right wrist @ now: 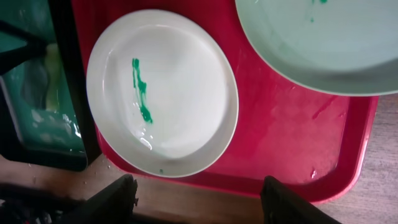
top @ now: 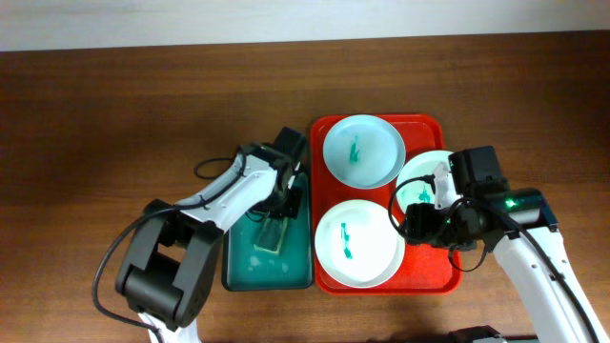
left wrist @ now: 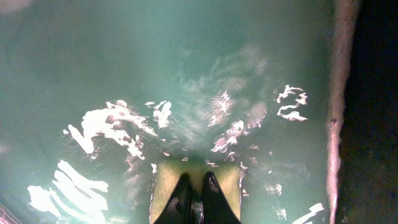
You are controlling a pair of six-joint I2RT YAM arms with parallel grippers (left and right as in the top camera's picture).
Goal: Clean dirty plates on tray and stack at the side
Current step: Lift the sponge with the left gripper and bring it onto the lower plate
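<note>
Three pale plates lie on the red tray (top: 434, 276). The back plate (top: 362, 151) and the front plate (top: 357, 243) each carry a teal smear. The right plate (top: 419, 179) is partly hidden by my right arm. My right gripper (top: 408, 225) is open and empty, above the tray by the front plate's right edge. In the right wrist view its fingers (right wrist: 202, 199) spread wide near the smeared front plate (right wrist: 161, 93) and the tray's rim (right wrist: 280, 149). My left gripper (top: 282, 215) is down in the teal basin, shut on the yellow-green sponge (left wrist: 166, 186).
The dark-rimmed teal basin (top: 243, 272) with foamy water stands against the tray's left side; it also shows in the right wrist view (right wrist: 31, 118). A second plate (right wrist: 323, 43) fills that view's upper right. Brown wooden table (top: 114, 114) lies all around.
</note>
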